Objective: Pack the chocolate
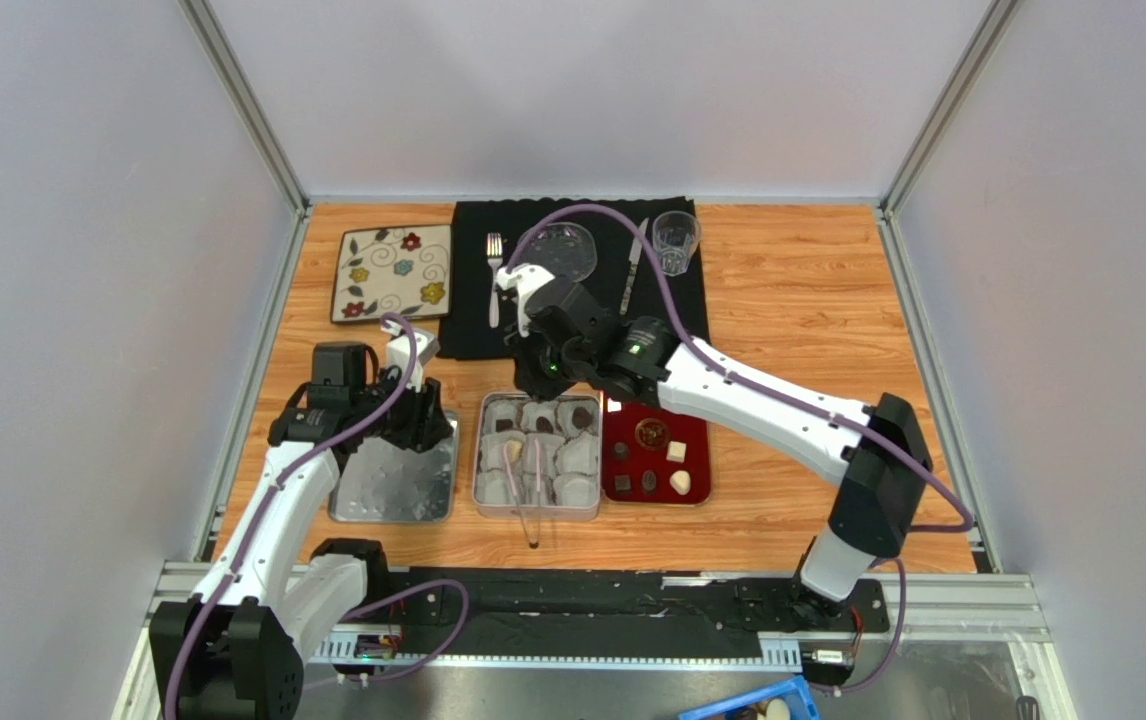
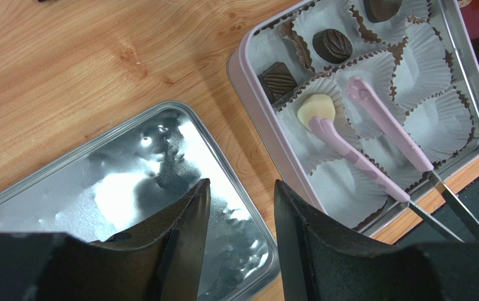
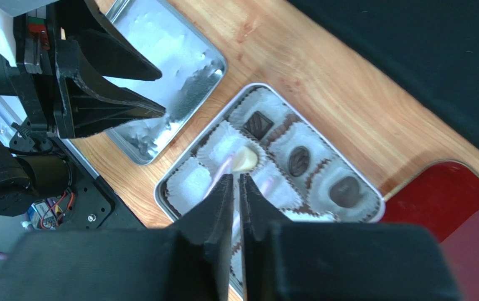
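Over the far end of the tin (image 2: 238, 72), my right gripper (image 3: 236, 177) hangs with its fingers drawn almost together. There's only a sliver between them, and nothing pinched that I can see. Just past the tips, mid-frame in the right wrist view, sits the cream piece (image 2: 316, 108) in a paper cup (image 2: 424, 125), with one pink tip of the tongs (image 2: 389, 125) touching it.

The tongs lie loose in the tin, long axis running along the tin's length, metal handles poking out over its near rim at the lower right of the left wrist view. That's the line that matters: tips by the cream piece, handles pointing away from my right fingers, toward the bottom of the top view.

Three dark pieces (image 2: 332, 45) fill cups along one side of the tin, and several cups stand empty. More chocolate (image 1: 677, 450) lies on the red tray (image 1: 695, 428), just beside the tin on its right in the top view. My right arm arches over that tray, so it's clearly the nearer one.

My left gripper (image 2: 242, 185) hovers above the silver lid (image 2: 66, 182) with jaws spread, holding nothing, and the tin sits between it and the tray.

My read is that fetching another piece means taking the tongs by the handles. The tin's wall and the crinkled cups crowd that reach; the bare wood below the tin offers better room.
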Controlling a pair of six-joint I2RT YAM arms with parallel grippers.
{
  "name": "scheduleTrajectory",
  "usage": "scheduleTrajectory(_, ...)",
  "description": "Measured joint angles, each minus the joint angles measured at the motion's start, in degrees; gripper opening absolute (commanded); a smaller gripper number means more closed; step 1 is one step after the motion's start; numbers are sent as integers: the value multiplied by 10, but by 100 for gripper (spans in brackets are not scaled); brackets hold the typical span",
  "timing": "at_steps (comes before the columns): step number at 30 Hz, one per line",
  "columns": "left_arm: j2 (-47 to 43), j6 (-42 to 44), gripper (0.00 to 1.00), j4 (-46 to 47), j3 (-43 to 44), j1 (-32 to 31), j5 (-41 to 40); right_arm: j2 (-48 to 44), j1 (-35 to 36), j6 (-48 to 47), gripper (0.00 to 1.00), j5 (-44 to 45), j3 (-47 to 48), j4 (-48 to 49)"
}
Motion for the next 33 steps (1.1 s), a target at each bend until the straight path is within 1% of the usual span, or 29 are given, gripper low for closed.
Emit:
scheduleTrajectory(3, 0, 0, 51, 0, 0, 0, 0, -38, -15, 3, 8, 0, -22, 0)
scheduleTrajectory(4, 0, 0, 51, 0, 0, 0, 0, -50, -19, 4, 9, 0, -27, -1)
scheduleTrajectory(5, 0, 0, 51, 0, 0, 0, 0, -56, -21, 5, 13, 0, -30, 0)
scheduleTrajectory(9, 0, 0, 51, 0, 0, 0, 0, -89, -19, 8, 14, -10, -73, 7)
scheduleTrajectory(12, 0, 0, 51, 0, 0, 0, 0, -120, 3, 12, 14, -10, -145, 20)
scheduleTrajectory(16, 0, 0, 51, 0, 0, 0, 3, -170, 68, 21, 14, 5, -262, 57)
scheduleTrajectory(20, 0, 0, 51, 0, 0, 0, 7, -207, 131, 29, 12, 27, -324, 100)
scheduleTrajectory(23, 0, 0, 51, -1, 0, 0, 7, -216, 160, 34, 9, 44, -333, 132)
scheduleTrajectory(26, 0, 0, 51, -1, 0, 0, 9, -209, 164, 42, 7, 58, -332, 157)
scheduleTrajectory(33, -11, 1, 51, -7, 0, 0, 11, -135, 163, 61, 4, 81, -308, 168)
